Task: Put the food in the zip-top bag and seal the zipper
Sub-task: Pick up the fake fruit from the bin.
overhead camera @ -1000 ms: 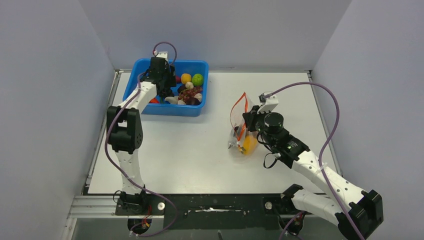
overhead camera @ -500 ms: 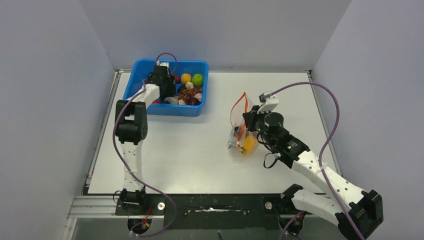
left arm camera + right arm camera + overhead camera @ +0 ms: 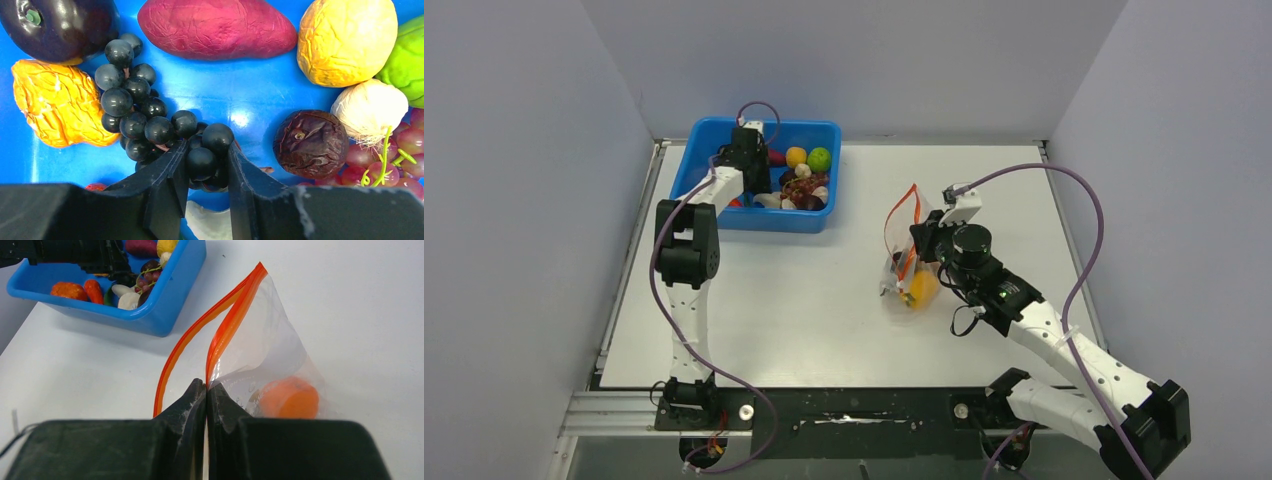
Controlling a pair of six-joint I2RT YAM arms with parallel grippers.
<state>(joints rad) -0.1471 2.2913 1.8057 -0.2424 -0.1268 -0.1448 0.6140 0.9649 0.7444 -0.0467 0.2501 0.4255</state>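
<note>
- The left gripper [image 3: 205,167] is down in the blue bin [image 3: 250,95], and its two black fingers [image 3: 167,187] close on several berries at the near end of a bunch of dark grapes [image 3: 142,117].
- The rest of the bunch trails away from the fingers across the bin floor, toward an orange wrinkled piece [image 3: 57,107] that it touches.
- Around it in the bin lie an eggplant [image 3: 55,27], a purple-red sweet potato [image 3: 217,27], a yellow lumpy fruit [image 3: 347,40], a garlic bulb [image 3: 370,110], a dark wrinkled fruit [image 3: 310,143], red grapes [image 3: 395,155] and a green piece [image 3: 407,65].
- The right gripper [image 3: 206,390] has its fingers pressed together, pinching one wall of the zip-top bag [image 3: 270,340] just below its mouth.
- The bag stands up from the table [image 3: 350,290], and the two red-orange strips of the zipper [image 3: 235,315] are parted, so the mouth is open.
- An orange toy fruit [image 3: 289,399] sits inside the bag at the bottom.
- In the top view the bin is at the far left of the table, and the bag is right of centre, well apart from it.
</note>
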